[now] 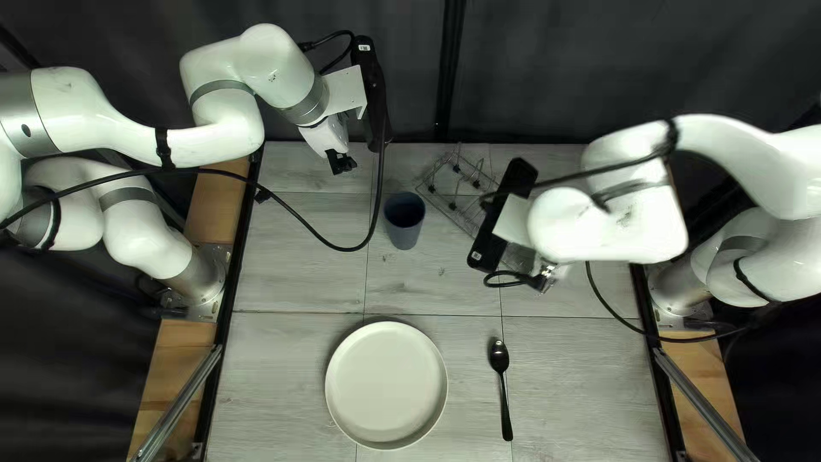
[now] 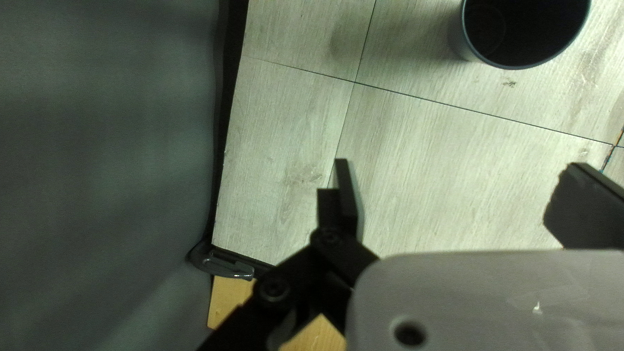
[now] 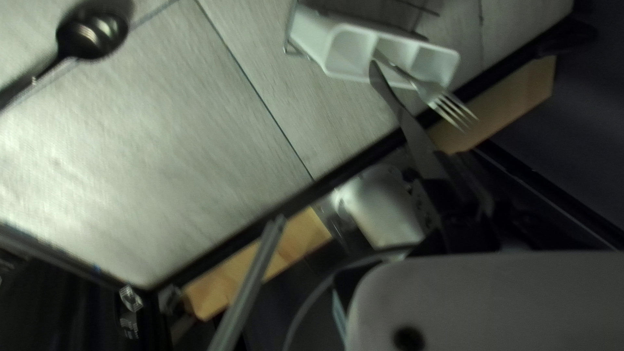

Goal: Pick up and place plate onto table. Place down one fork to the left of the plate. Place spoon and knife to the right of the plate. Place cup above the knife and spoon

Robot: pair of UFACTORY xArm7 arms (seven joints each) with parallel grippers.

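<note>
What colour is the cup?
The cup is dull blue-grey outside, darker inside; the top left view shows it best.

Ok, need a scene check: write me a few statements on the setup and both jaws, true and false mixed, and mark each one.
1. The spoon lies to the right of the plate in the top left view. True.
2. The cup stands on the plate. False: it stands on the table, nearer the far edge than the plate.
3. The left gripper has its jaws apart with nothing between them. True.
4. The fork lies on the plate. False: it sits in the white holder, tines sticking out.
5. The right gripper has its jaws shut on the knife. True.
</note>
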